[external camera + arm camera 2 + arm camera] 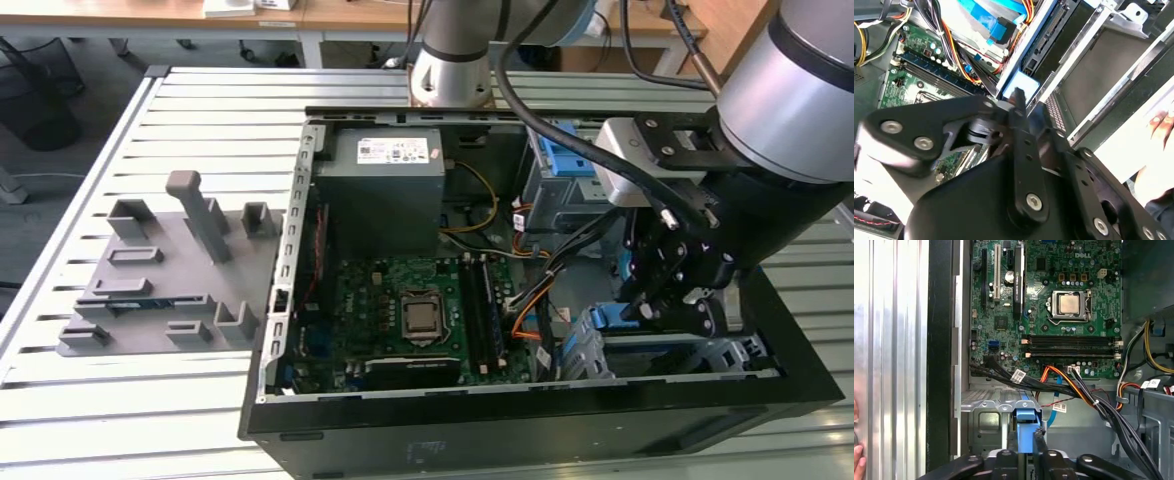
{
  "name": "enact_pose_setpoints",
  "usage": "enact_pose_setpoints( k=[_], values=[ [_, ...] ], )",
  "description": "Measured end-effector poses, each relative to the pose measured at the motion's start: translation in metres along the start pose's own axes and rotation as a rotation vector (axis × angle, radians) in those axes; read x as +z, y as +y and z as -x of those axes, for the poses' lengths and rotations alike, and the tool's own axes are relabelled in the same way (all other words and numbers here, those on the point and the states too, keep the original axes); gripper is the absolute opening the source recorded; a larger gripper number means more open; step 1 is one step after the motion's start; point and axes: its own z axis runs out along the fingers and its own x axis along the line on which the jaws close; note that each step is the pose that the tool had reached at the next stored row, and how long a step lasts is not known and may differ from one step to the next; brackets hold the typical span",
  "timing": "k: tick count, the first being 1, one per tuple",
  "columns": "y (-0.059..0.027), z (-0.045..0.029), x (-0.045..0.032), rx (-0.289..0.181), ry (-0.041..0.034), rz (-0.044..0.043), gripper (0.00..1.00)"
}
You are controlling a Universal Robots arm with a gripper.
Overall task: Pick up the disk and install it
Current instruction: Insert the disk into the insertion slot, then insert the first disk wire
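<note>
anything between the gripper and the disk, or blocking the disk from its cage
Nothing visible. The gripper is closing on the disk's blue tab at the grey cage slot. The cables pass beside the slot, not across it.

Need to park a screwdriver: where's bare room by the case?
Bare table bordered by the grey fixture and the case wall, at the exterior view's left. Crowded: cables and the gripper closing on the disk at the drive cage.

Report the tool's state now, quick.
The tool: still partly open, closing on the disk's blue bracket.
</note>
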Motion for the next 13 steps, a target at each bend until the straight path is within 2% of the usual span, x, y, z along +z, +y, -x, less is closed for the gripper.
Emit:
enact_pose_setpoints(
  k=[3,13],
  values=[
    [0.0,0.0,0.0001,0.0,-0.0001,0.0001,0.13],
    [0.0,0.0,0.0002,0.0,-0.0001,0.0,0.11]
  ],
)
